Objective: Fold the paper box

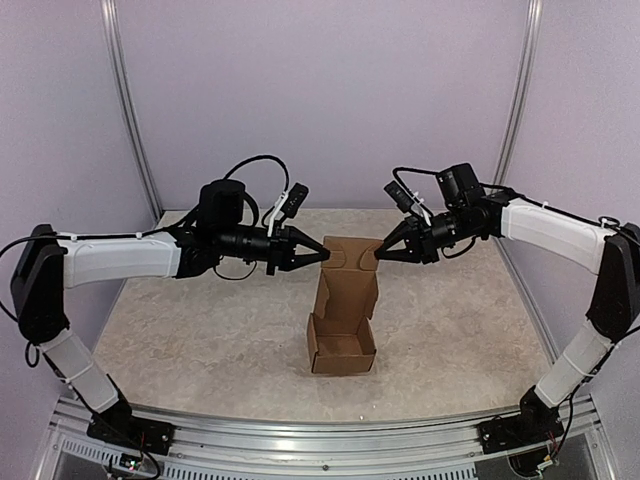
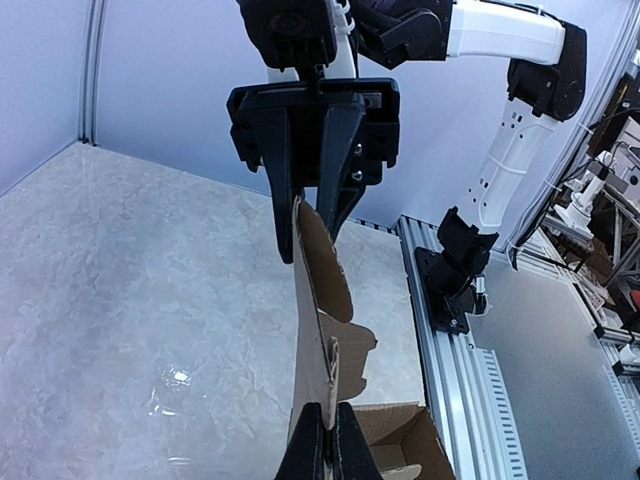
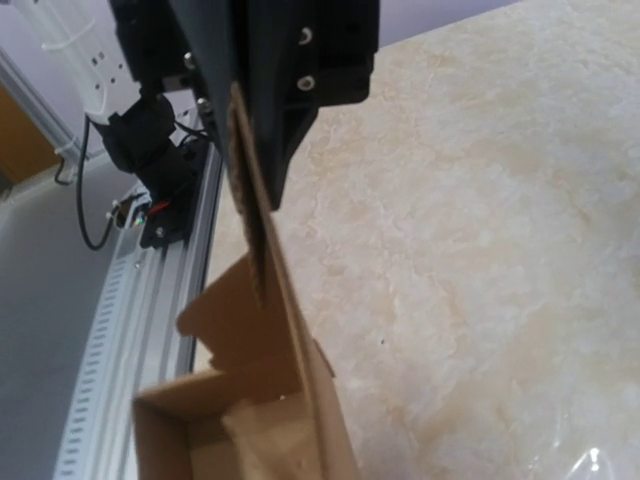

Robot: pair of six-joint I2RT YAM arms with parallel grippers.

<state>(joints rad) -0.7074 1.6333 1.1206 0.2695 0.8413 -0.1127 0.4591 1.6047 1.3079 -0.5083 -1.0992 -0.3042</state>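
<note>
Cardboard stands up in the middle of the overhead view: the paper box (image 1: 342, 345) rests its open tray on the table (image 1: 200, 320) just below centre, and its tall flap (image 1: 348, 290) rises from the tray's far wall toward the middle of the frame. The left gripper (image 1: 325, 256) reaches in from the left and has its fingers pressed together on the flap's upper left edge, pinching the sheet; I take it to be there to hold the flap upright and steady. The right gripper (image 1: 378, 256) comes in from the right at the same height, and its fingers straddle the opposite edge with little room on either side. I cannot tell whether they actually clamp the card. With both top corners taken, the flap looks set up to be bent forward over the tray as a lid. The tray has nothing pinning it down, so a pull to one side could drag or tip it.
</note>
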